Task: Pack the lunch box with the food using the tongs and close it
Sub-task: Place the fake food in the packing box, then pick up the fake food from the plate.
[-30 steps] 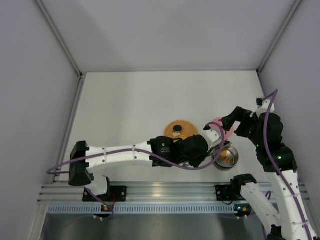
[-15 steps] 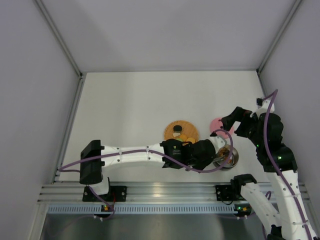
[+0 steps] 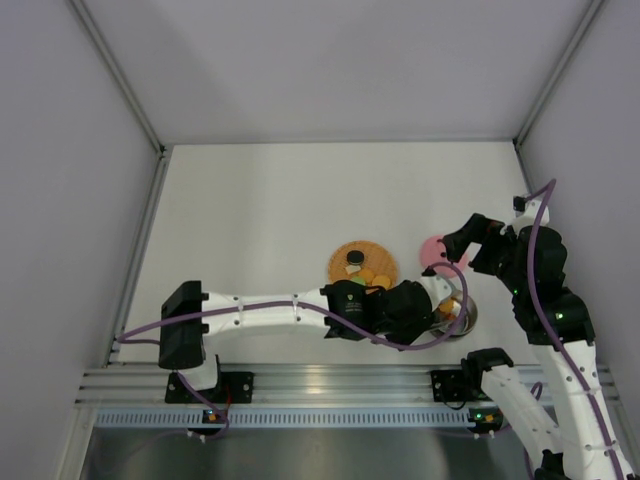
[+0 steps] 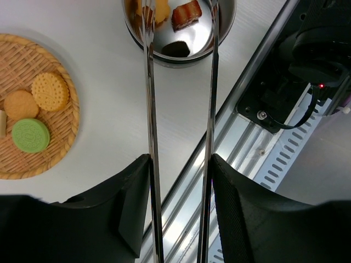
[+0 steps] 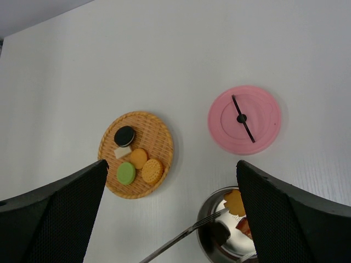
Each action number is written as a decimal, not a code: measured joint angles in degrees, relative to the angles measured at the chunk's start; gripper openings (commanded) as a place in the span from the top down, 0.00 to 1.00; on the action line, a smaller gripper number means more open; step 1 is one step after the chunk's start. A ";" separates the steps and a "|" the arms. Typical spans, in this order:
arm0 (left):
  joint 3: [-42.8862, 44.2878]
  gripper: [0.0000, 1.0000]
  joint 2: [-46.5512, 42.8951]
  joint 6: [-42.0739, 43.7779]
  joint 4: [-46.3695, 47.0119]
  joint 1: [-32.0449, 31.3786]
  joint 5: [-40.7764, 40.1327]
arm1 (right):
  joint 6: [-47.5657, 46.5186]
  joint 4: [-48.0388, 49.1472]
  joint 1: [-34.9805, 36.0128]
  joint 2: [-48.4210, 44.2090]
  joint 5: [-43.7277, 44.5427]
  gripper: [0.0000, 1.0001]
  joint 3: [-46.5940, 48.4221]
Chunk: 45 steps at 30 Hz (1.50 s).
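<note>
The lunch box [image 4: 224,34], a shiny steel bowl, stands near the table's front edge [image 3: 462,322]. Inside it lie an orange piece [image 5: 235,201], a reddish piece [image 4: 186,12] and a dark piece [image 4: 176,49]. My left gripper [image 4: 180,164] holds the tongs [image 4: 149,109], whose two arms stand apart with their tips over the bowl. More food [image 5: 126,173] lies on the woven mat [image 5: 160,130]: dark, white, orange, yellow and green pieces. The pink lid [image 5: 244,119] lies flat behind the bowl. Above the scene my right gripper [image 5: 171,164] hangs open with nothing in it.
The aluminium rail [image 4: 247,148] and the right arm's base [image 4: 307,76] sit just in front of the bowl. Grey walls [image 3: 90,150] close in the table on the left, back and right.
The left arm has come down and brought the tongs lower over the bowl. Its fingers have eased and the tongs' arms have spread. The right arm has not moved.
</note>
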 measured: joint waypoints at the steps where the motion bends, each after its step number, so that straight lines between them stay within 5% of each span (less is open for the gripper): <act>1: 0.00 0.49 -0.04 -0.02 0.00 -0.04 -0.59 | 0.00 0.00 0.00 -0.02 0.00 0.01 0.00; 13: -1.27 0.51 -8.44 -3.34 -0.70 1.03 -12.55 | 0.00 0.00 0.00 -0.04 0.02 0.00 -0.02; 19: -5.66 0.50 -13.53 -9.81 -3.17 8.92 -17.59 | 0.00 0.00 0.00 -0.04 0.02 0.01 -0.02; 25: -11.19 0.46 -14.73 -13.27 -5.90 15.65 -17.90 | 0.00 0.00 0.00 -0.04 0.00 0.00 -0.02; 45: -12.68 0.46 -12.87 -15.13 -7.48 17.57 -15.10 | 0.00 -0.02 0.00 -0.04 0.02 0.00 -0.02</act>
